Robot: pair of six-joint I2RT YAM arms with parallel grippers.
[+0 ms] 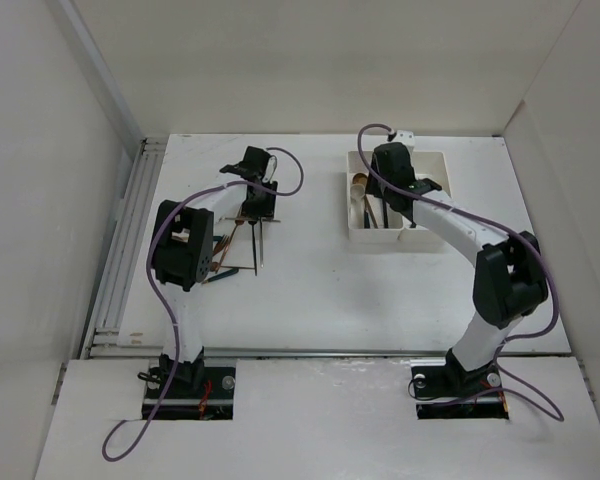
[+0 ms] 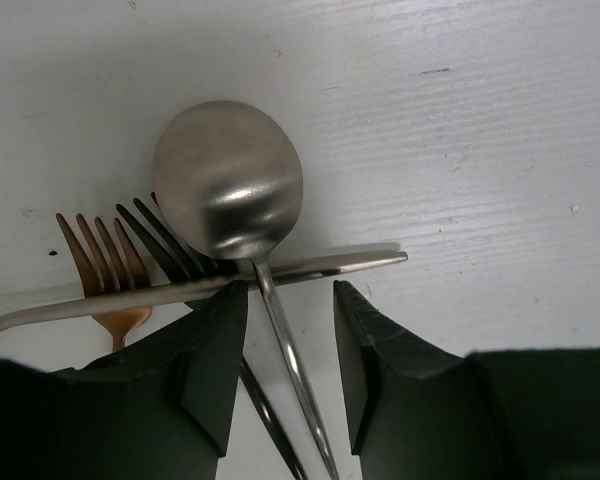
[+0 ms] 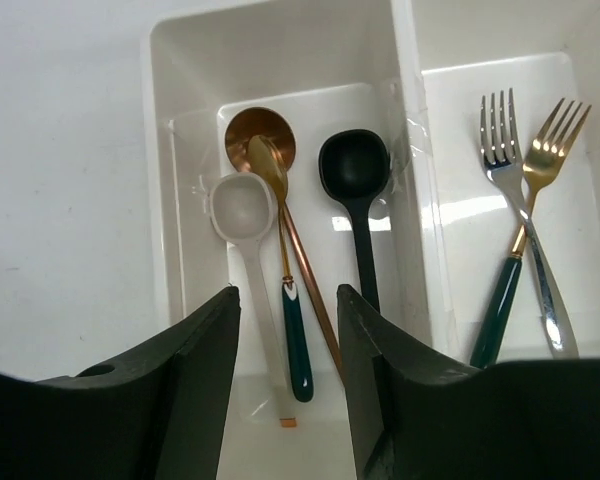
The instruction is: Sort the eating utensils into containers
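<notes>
Across the flat white tabletop [image 1: 310, 300], boxed in by plain white wall panels [image 1: 40, 150] at the left, back and right, a pale metal rail [image 1: 130, 240] runs along the left edge. Close up, the painted surface shows faint grain streaks and a few dark specks. Left of centre lies a small heap of utensils: a silver round-bowled spoon [image 2: 228, 180] over a black fork [image 2: 165, 245], a copper fork [image 2: 105, 260] and a slim silver handle [image 2: 320, 265] lying crosswise. The left gripper [image 2: 290, 300] straddles the silver spoon's stem, fingers parted, not yet pinching it. Right of centre sits the white two-compartment plastic tray [image 1: 435, 160]. The right gripper [image 3: 288, 300] hangs over it, fingers spread with nothing between them. One compartment holds a copper spoon [image 3: 260, 135], a white spoon [image 3: 242, 205] and a black spoon [image 3: 353, 165]; the other holds a silver fork [image 3: 495, 130] crossed by a gold green-handled fork [image 3: 550, 140].
</notes>
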